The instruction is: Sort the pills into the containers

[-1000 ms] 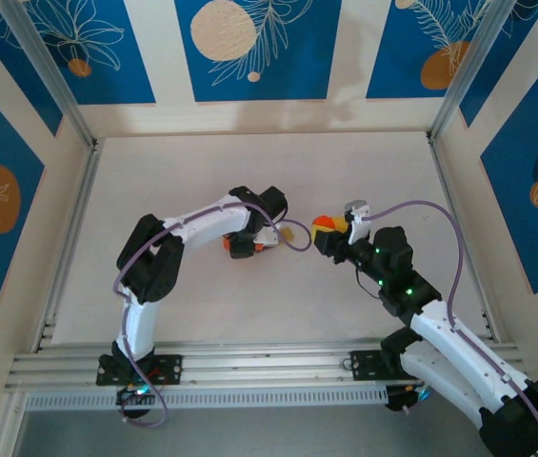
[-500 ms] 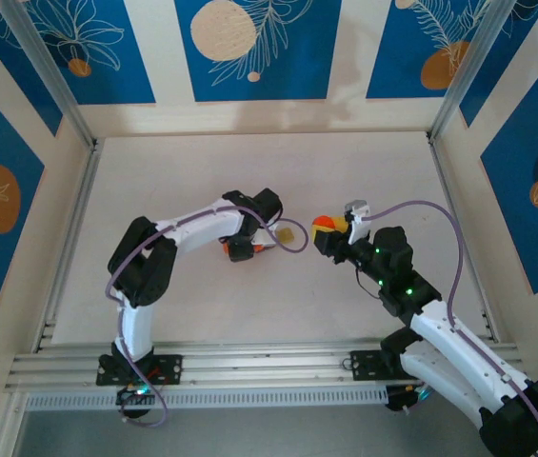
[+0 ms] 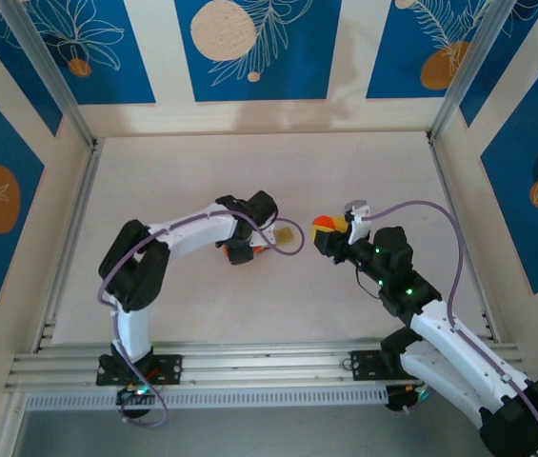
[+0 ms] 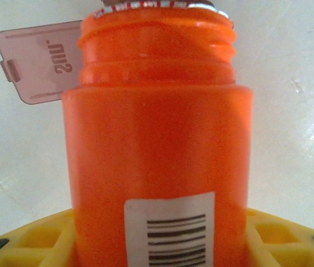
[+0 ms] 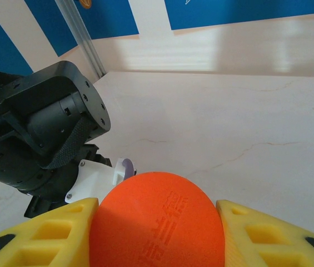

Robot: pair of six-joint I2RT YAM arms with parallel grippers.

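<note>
My left gripper (image 4: 157,236) is shut on an orange bottle (image 4: 157,128) with a barcode label. The bottle's mouth is uncapped and points away from the wrist camera. From above, that gripper (image 3: 246,249) sits mid-table beside the containers (image 3: 288,234), a small tan piece close to its right. Past the bottle's mouth lies a pale reddish-brown square container part (image 4: 40,67) with printed letters. My right gripper (image 5: 157,222) is shut on a round orange cap (image 5: 157,214); from above it (image 3: 326,228) hovers just right of the containers. The pills are out of view.
The left arm's black wrist (image 5: 40,128) stands close in front of the right gripper. Aluminium rails (image 3: 69,238) and patterned blue walls (image 3: 249,48) border the pale table (image 3: 249,162). A metal rail (image 3: 249,367) runs along the near edge.
The left arm's elbow has swung to the left and its gripper, still holding the bottle, has shifted slightly left. The right arm has not moved.
</note>
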